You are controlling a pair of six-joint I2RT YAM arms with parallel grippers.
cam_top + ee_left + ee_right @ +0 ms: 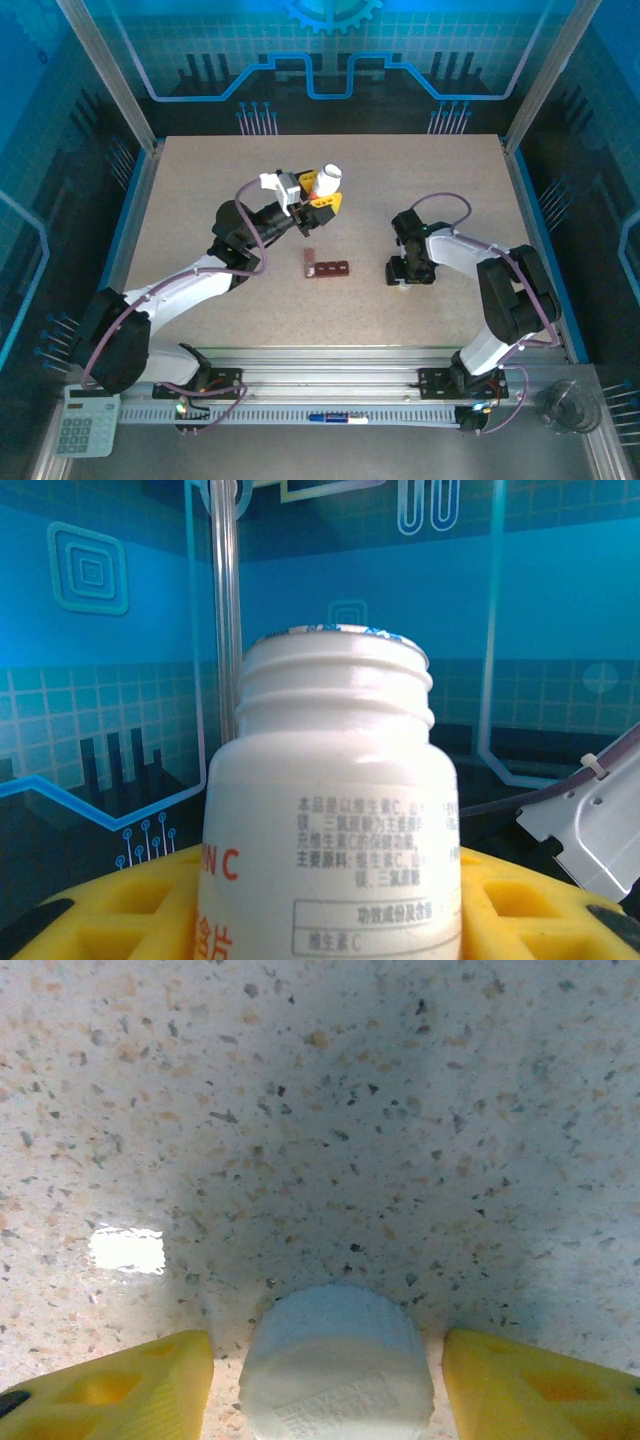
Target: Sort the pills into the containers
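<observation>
- containers (328, 268): dark reddish-brown strip flat on the table (200, 200); lies between the two pincers, touching neither; on the base side of the left pincer (322, 193), off to the left of the right pincer (402, 278) and about level with it
- strip's left end: a small piece juts toward the far edge, possibly a raised lid; too small to tell
- left pincer: raised above the table, clamped on a white bottle (335, 810); yellow fingers (130, 910) press its body from both sides; threaded neck exposed, mouth pointing away from the wrist; orange lettering low on the label
- from above, the bottle tilts toward the far right, beyond the strip
- right pincer: pointing down, tips near the tabletop; fingers (120, 1385) apart, a white cap (335, 1360) lying between them on the speckled surface; a gap shows on either side of the cap
- off the table, near rail: calculator (85, 420) at the left corner; clear cup (570, 405) at the right corner
</observation>
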